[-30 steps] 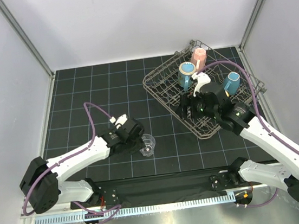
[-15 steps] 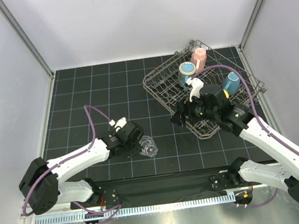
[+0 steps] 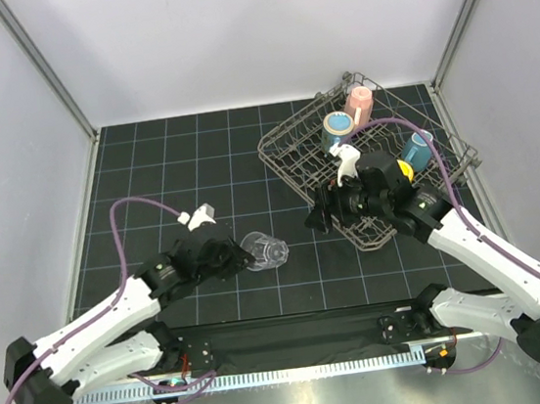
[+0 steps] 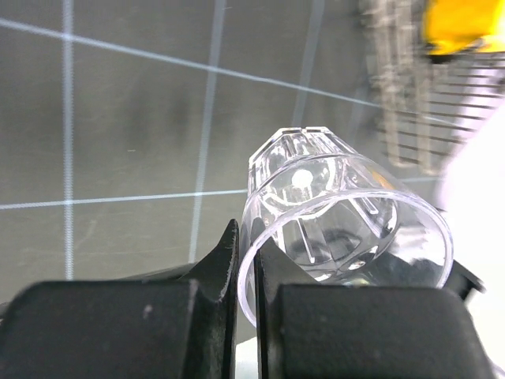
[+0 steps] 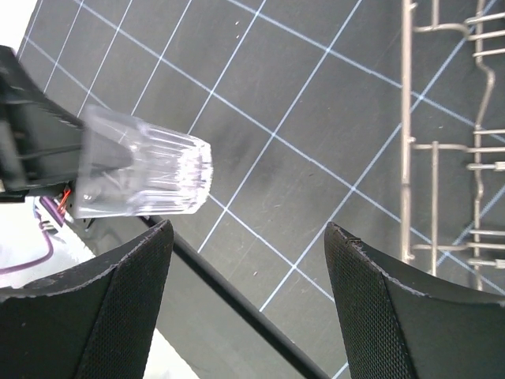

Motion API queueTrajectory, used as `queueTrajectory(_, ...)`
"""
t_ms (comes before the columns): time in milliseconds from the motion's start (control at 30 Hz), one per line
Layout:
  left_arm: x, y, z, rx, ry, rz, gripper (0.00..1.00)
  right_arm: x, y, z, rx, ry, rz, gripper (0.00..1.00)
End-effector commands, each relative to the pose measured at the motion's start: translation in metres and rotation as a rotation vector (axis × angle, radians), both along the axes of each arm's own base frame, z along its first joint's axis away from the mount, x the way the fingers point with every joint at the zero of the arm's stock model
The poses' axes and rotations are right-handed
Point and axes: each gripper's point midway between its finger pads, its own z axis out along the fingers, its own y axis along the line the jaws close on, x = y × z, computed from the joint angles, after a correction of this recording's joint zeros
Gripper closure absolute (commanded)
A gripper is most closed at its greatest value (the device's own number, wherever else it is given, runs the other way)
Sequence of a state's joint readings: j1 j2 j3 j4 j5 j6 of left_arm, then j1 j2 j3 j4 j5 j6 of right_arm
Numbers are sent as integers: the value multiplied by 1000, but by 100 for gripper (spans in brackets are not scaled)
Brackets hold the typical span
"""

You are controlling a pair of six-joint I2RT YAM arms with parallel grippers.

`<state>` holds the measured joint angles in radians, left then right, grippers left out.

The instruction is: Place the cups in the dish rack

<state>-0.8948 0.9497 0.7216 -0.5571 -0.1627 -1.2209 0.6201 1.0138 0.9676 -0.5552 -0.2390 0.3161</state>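
My left gripper (image 3: 244,261) is shut on the rim of the clear glass tumbler (image 3: 267,253), holding it on its side above the mat, base toward the rack. In the left wrist view the fingers (image 4: 225,260) pinch the tumbler's wall (image 4: 347,209). My right gripper (image 3: 317,212) is open and empty, just left of the dish rack (image 3: 291,175), facing the tumbler (image 5: 142,174). In the rack stand a blue mug with a cream rim (image 3: 337,131), a second blue mug (image 3: 418,149), a pink cup (image 3: 360,102) and a yellow mug (image 3: 406,168), partly hidden by my right arm.
The grey wire rack sits at the back right of the black gridded mat; its near edge (image 5: 410,142) shows in the right wrist view. Grey walls enclose the table on three sides. The table's front rail (image 3: 294,319) lies below the tumbler.
My left gripper has lifted the tumbler off the mat. My right gripper has moved left out of the rack toward it.
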Motion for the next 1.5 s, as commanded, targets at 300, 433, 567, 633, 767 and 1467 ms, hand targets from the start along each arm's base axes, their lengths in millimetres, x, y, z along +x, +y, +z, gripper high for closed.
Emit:
queueTrajectory(300, -17, 16, 93, -434, -334, -9, 100, -19, 48, 24, 210, 64, 210, 19)
queueTrajectory(433, -26, 37, 113, -560, -442, 24, 100, -29, 68, 33, 273, 72, 281, 16)
queueTrajectory(567, -37, 60, 127, -666, -537, 52, 100, -47, 88, 43, 330, 68, 376, 8)
queueTrajectory(633, -42, 67, 131, -679, -570, 49, 100, -53, 96, 56, 389, 52, 412, 3)
queueTrajectory(767, -54, 58, 144, -642, -578, -61, 100, -66, 111, 71, 464, 58, 491, 1)
queueTrajectory(1467, -80, 59, 187, -833, -712, -168, 100, -118, 157, 123, 683, 51, 748, 0)
